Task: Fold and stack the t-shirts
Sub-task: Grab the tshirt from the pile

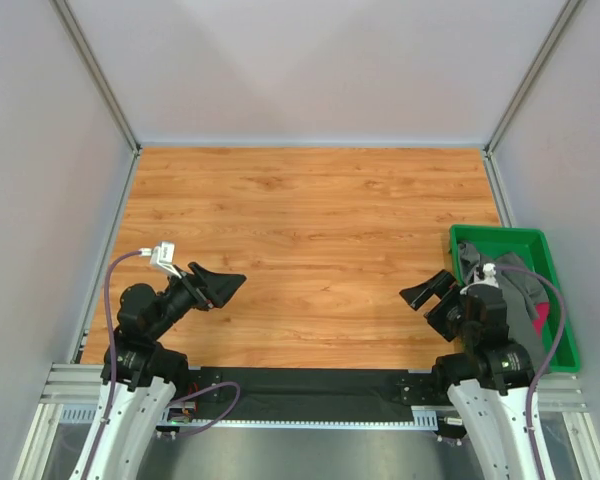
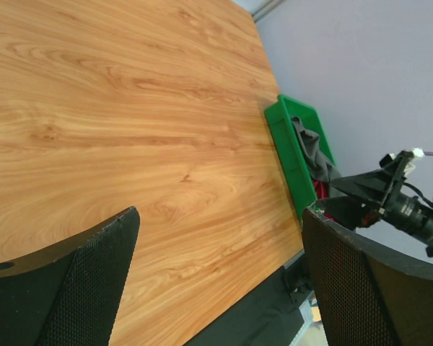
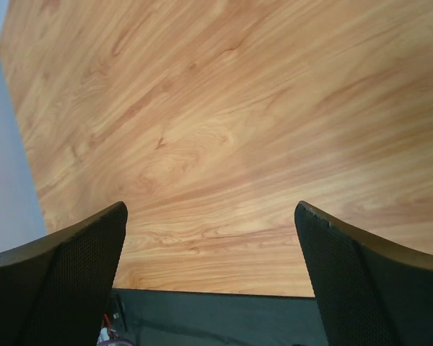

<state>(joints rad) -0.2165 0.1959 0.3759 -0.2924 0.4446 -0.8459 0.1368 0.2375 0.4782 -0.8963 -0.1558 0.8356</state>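
Note:
A dark charcoal grey t-shirt (image 1: 521,291) lies crumpled in the green tray (image 1: 508,237) at the table's right edge. A bit of a magenta-pink t-shirt (image 1: 543,318) shows beside it, mostly hidden under the right arm. In the left wrist view the grey t-shirt (image 2: 309,146) hangs over the tray's wall (image 2: 281,135), with pink cloth (image 2: 318,190) below it. My left gripper (image 1: 223,285) is open and empty over the wood at the near left; the left wrist view shows it (image 2: 220,216) over bare wood. My right gripper (image 1: 420,303) is open and empty just left of the tray, and also shows (image 3: 211,209) over bare wood.
The wooden table (image 1: 310,230) is walled in by grey panels on three sides. A black strip (image 1: 310,385) runs along the near edge between the arm bases. The right arm's wrist and camera (image 2: 400,203) show in the left wrist view beside the tray.

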